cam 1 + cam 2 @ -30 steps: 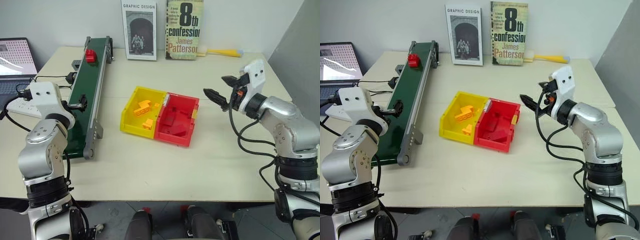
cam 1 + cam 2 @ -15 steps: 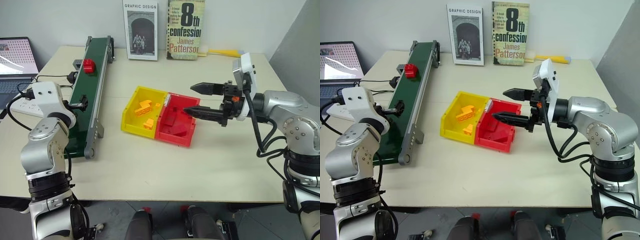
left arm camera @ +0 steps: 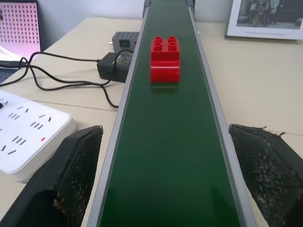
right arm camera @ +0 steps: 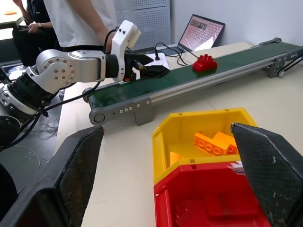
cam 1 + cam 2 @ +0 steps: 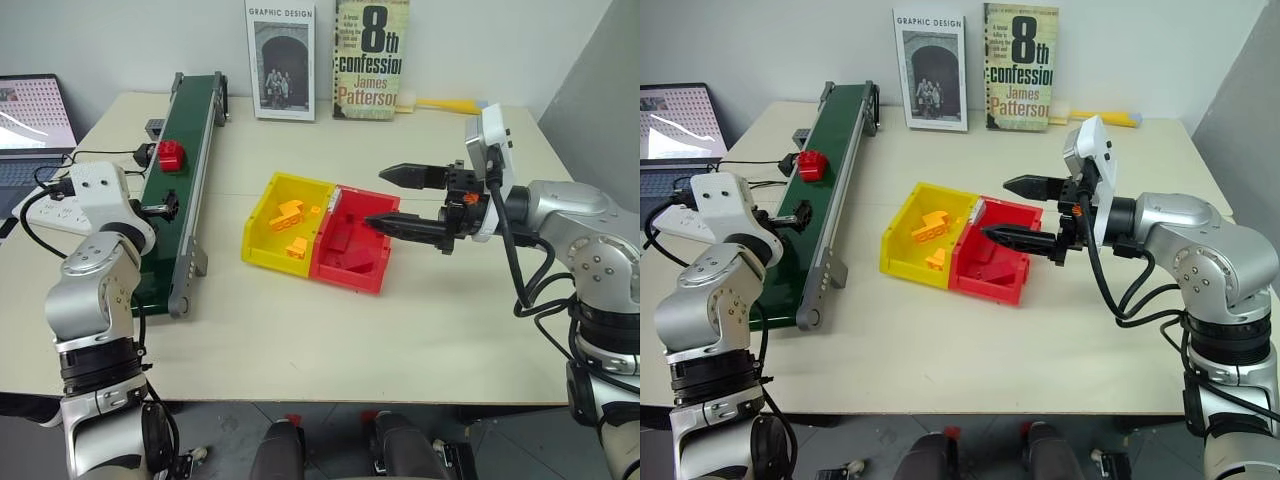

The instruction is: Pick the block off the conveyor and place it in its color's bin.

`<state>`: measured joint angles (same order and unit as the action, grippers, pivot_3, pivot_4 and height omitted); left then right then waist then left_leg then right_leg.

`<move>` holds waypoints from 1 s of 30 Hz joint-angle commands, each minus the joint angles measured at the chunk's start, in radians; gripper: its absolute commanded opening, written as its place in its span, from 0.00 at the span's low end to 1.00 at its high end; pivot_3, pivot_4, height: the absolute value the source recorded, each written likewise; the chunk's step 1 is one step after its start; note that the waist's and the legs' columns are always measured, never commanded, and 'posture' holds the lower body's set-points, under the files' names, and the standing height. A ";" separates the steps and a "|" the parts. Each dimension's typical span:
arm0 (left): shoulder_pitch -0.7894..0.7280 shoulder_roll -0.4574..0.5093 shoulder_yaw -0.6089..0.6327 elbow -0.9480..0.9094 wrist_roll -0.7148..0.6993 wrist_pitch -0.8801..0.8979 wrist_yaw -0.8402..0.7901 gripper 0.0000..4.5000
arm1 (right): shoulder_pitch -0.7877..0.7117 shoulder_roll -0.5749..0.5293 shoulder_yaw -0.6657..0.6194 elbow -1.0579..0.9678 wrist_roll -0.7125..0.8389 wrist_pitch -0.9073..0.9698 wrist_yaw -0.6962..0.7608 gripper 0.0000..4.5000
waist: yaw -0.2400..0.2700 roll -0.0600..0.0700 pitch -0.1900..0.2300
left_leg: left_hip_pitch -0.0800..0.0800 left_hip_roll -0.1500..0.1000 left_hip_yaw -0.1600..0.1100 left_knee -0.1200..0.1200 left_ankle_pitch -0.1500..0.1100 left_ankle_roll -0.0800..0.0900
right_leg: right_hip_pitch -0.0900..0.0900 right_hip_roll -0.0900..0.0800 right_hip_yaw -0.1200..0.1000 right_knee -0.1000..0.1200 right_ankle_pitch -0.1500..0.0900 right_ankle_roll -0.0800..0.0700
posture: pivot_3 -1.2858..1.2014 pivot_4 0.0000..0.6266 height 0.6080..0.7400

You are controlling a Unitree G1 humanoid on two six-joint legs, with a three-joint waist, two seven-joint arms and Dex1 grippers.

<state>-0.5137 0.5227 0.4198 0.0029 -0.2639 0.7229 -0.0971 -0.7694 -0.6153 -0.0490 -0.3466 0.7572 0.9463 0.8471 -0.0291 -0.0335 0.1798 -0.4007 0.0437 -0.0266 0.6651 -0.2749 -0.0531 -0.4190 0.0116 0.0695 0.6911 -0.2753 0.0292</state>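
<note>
So the red block (image 5: pixel 169 155) is sitting on the green conveyor (image 5: pixel 180 190), toward the far end, on the table's (image 5: pixel 300 330) left side. The left hand (image 4: pixel 154 71) waits at the near end, fingers spread wide and empty, lined up along the belt. Best bet: hold position until the block rolls between the fingers, then close on its sides below the studs. The right hand (image 5: pixel 385 198) hovers wide open over the red bin (image 5: pixel 350 268). Books at the back read "GRAPHIC DESIGN" and "8th confession, James Patterson", I think.
</note>
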 commanded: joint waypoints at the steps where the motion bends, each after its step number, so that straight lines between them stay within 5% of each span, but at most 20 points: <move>1: -0.025 0.014 0.005 -0.015 0.005 -0.002 0.010 0.99 | -0.024 -0.012 -0.013 -0.028 0.013 -0.015 -0.006 1.00 | 0.000 0.000 0.000 | 0.000 0.000 0.000 0.000 0.000 0.000 | 0.000 0.000 0.000 0.000 0.000 0.000 | 0.52 0.24 1.00; 20: -0.021 0.000 0.020 -0.028 -0.011 0.061 0.039 0.99 | -0.037 -0.005 -0.010 -0.018 0.020 -0.021 -0.027 1.00 | 0.000 0.000 0.000 | 0.000 0.000 0.000 0.000 0.000 0.000 | 0.000 0.000 0.000 0.000 0.000 0.000 | 0.52 0.24 1.00; 30: -0.018 0.000 0.016 -0.093 -0.031 0.164 0.049 0.61 | -0.037 -0.004 -0.013 0.002 0.001 -0.046 -0.034 1.00 | 0.000 0.000 0.000 | 0.000 0.000 0.000 0.000 0.000 0.000 | 0.000 0.000 0.000 0.000 0.000 0.000 | 0.52 0.24 1.00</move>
<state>-0.5174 0.5145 0.4259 -0.0373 -0.2898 0.8722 -0.0545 -0.7796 -0.6143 -0.0460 -0.3394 0.7648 0.9281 0.8182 -0.0292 -0.0335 0.1798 -0.4007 0.0436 -0.0267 0.6651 -0.2749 -0.0531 -0.4190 0.0116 0.0695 0.6910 -0.2753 0.0292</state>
